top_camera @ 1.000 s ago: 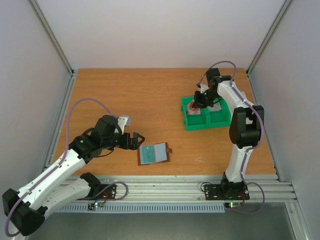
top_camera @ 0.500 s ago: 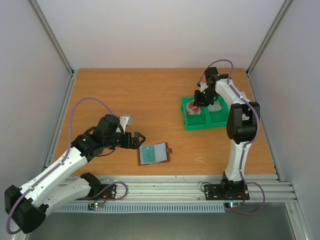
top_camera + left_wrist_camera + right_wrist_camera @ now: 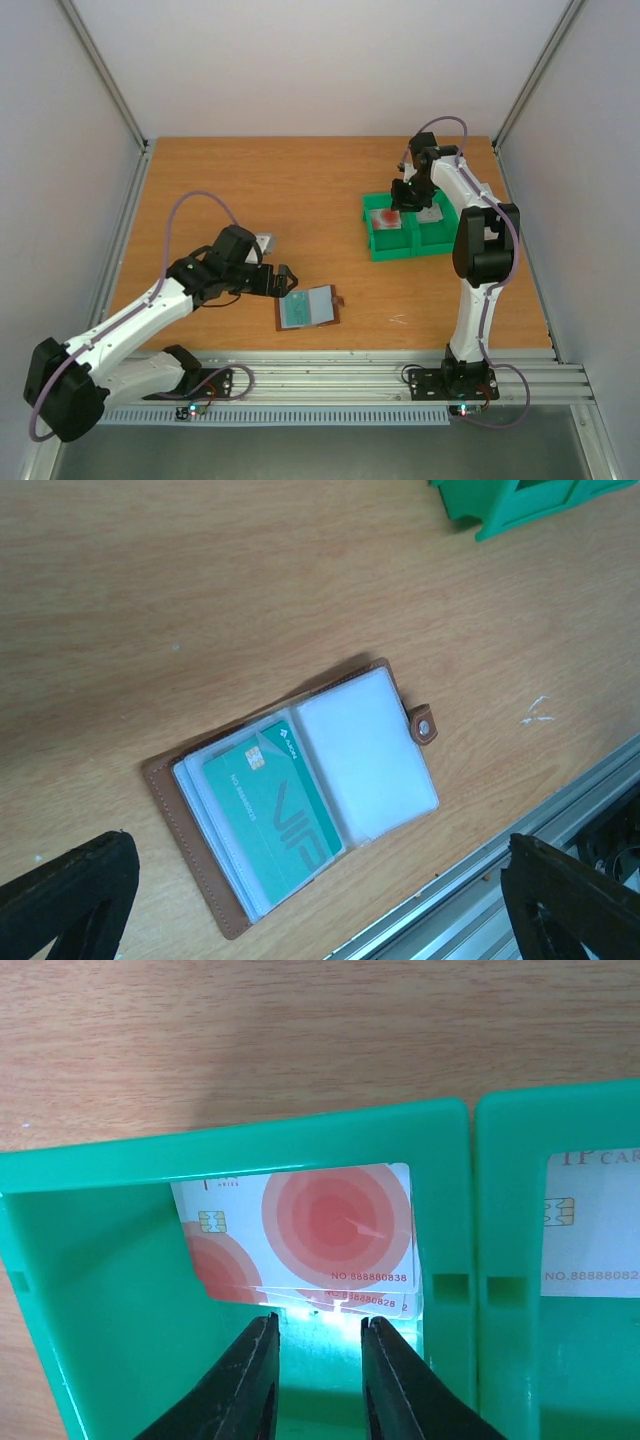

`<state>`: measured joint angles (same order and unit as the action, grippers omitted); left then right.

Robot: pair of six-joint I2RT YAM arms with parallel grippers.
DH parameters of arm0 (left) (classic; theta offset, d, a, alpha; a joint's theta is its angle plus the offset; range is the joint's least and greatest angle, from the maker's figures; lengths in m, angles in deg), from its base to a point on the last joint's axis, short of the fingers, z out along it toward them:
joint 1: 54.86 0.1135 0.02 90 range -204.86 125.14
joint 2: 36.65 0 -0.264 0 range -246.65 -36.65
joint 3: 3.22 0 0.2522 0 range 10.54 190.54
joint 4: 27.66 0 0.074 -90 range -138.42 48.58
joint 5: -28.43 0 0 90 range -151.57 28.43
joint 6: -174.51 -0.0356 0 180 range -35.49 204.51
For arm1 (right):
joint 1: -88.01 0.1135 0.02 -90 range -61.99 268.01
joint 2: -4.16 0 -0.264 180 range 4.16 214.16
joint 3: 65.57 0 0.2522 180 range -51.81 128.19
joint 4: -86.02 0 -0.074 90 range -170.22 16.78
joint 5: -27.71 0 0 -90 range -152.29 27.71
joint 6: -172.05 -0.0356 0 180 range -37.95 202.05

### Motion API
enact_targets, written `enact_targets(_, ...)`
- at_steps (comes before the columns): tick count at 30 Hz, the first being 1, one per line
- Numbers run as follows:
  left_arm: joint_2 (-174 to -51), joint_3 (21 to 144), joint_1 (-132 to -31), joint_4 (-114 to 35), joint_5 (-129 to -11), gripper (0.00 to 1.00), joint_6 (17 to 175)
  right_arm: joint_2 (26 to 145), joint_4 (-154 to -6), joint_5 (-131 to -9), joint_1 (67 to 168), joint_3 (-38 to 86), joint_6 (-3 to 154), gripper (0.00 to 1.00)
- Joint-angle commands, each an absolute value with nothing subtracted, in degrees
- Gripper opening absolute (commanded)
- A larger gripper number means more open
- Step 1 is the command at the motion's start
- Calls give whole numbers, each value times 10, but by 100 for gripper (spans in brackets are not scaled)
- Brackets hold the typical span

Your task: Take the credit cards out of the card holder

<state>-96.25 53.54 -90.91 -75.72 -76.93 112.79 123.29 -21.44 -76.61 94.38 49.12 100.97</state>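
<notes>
The card holder [image 3: 308, 307] lies open and flat on the wooden table [image 3: 250, 190], near the front edge and close to the metal rail [image 3: 560, 800]. Its brown cover is underneath and its little tab [image 3: 423, 723] points to the right. A teal card [image 3: 278, 815] is inside the left stack of clear sleeves and the plastic covers it. More pale card edges show under it, but I cannot tell how many. The right sleeve [image 3: 365, 750] looks plain white.

The left gripper [image 3: 287, 281] hangs just beside the left edge of the holder. Its jaws are spread wide and it grasps nothing. In the left wrist view the two dark fingertips [image 3: 70, 900] are seen far apart at the bottom corners.

Well apart, at the far right of the table, stand the green bins [image 3: 412, 240], two side by side and touching. The right gripper [image 3: 320, 1328] is over the left one. Its jaws stand a little apart and nothing is between them. Below it, pale cards with red rings [image 3: 320, 1225] lie on the bin floor, at least two in a stack. In the right bin lies another pale card [image 3: 595, 1235], half out of the picture. The bin walls stand between the two groups of cards.
</notes>
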Motion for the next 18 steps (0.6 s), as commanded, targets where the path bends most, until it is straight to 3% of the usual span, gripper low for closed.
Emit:
enact_targets(1,-990,532,-908,-732,-797,99,1131,1211,-209,-763,941,498,987,26)
enact_targets(12,-1012,497,-905,-697,-820,99,1160,1056,-256,-827,949,392,895,28)
enact_targets(18,-1014,453,-883,-601,-913,99,1227,973,-273,-873,972,315,859,28)
